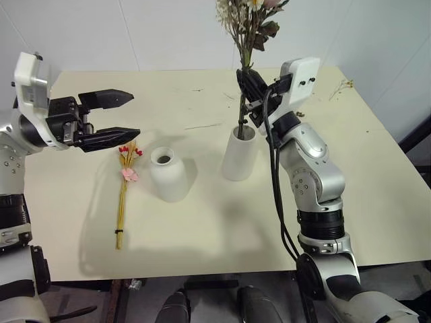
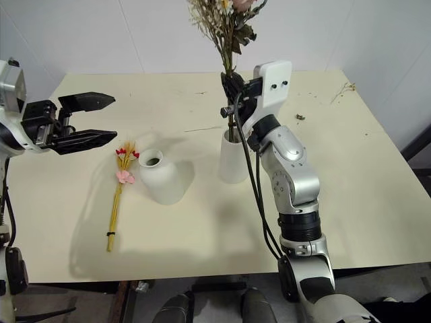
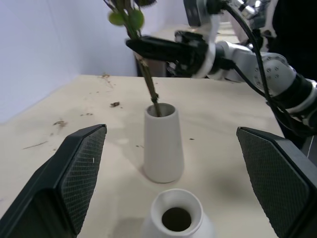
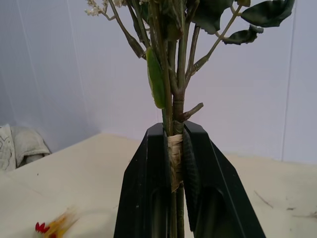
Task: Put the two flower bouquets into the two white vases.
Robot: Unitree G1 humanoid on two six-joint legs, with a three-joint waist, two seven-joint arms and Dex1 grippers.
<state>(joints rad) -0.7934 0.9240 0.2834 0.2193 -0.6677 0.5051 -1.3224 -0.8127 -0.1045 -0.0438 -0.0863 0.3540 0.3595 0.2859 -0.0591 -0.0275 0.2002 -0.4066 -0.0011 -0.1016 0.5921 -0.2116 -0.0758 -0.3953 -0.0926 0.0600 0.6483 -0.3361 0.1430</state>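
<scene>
Now right tool clamps bushy bouquet, stems apparently inside tall vase.

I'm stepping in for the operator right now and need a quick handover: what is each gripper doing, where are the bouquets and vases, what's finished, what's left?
Right gripper: shut on the bushy bouquet, stem ends already inside the mouth of the taller vase, not yet released.
Left gripper: open, holding nothing, hovering above the table over the slim bouquet.
Slim bouquet lies flat on the table beside the shorter vase, which stands upright with nothing in it.
Done: bushy bouquet entering its vase.
Left: let go of it, then pick up the slim bouquet and put it in the shorter vase.
</scene>
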